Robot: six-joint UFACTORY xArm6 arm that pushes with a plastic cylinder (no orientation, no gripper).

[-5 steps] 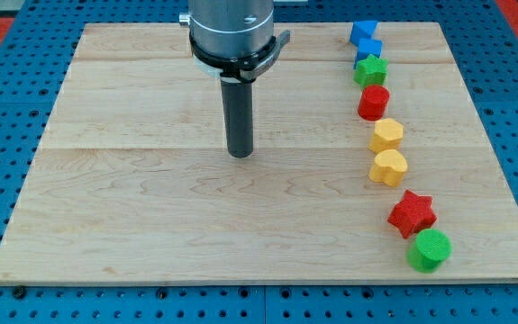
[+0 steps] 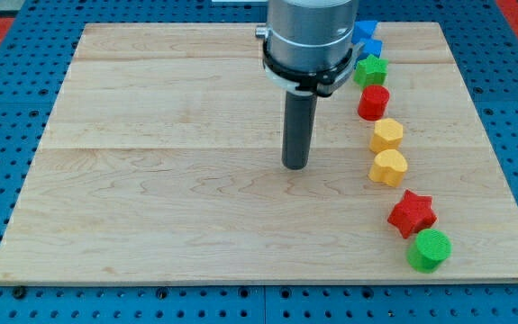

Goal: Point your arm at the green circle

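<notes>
The green circle [image 2: 430,249] lies near the board's bottom right corner, just below the red star [image 2: 412,213]. My tip [image 2: 295,166] rests on the board near the middle, well to the left of and above the green circle. It touches no block. The nearest blocks are the yellow heart [image 2: 389,167] and the yellow hexagon [image 2: 386,135], to the tip's right.
A column of blocks runs down the board's right side: a blue block [image 2: 364,30] partly hidden by the arm, a blue block [image 2: 370,47], a green star [image 2: 371,69], a red cylinder [image 2: 374,102]. The wooden board [image 2: 150,198] lies on a blue pegboard.
My tip has moved to the right and slightly down the view, closer to the column of blocks. No block has moved.
</notes>
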